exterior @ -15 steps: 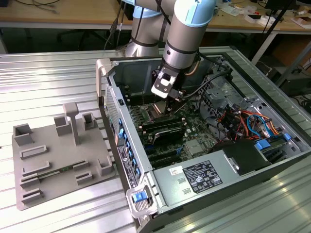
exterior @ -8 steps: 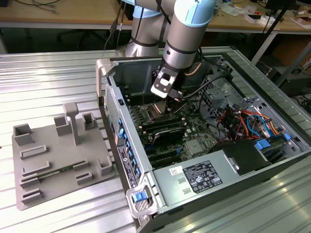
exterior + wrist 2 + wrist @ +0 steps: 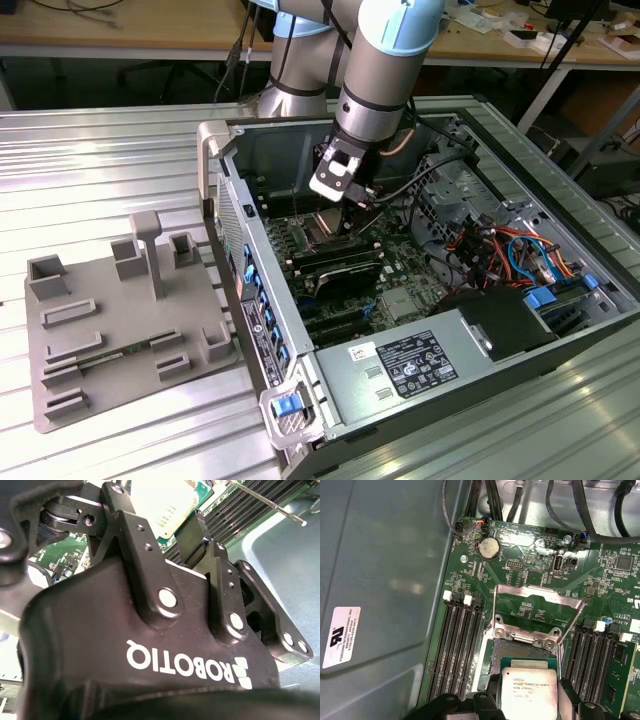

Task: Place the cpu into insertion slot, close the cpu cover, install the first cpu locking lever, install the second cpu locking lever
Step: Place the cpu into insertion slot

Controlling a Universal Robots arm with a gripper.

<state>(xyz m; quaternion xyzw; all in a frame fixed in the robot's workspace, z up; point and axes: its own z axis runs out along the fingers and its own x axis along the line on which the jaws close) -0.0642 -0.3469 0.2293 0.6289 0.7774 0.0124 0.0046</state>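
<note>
Jaws are clamping the cpu [image 3: 529,686] by its edges, hanging just over the insertion slot [image 3: 520,651], cpu cover [image 3: 522,631] standing open. Risk: chip tilting or sitting offset in the grip, crushing socket pins.

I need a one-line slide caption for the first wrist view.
The hand holds the cpu over the insertion slot, with the cpu cover raised open.

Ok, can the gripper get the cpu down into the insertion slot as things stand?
Probably yes. The cpu cover is swung up and open, leaving the insertion slot bare, and the gripper holds the cpu close by the slot with nothing seen between them.
</note>
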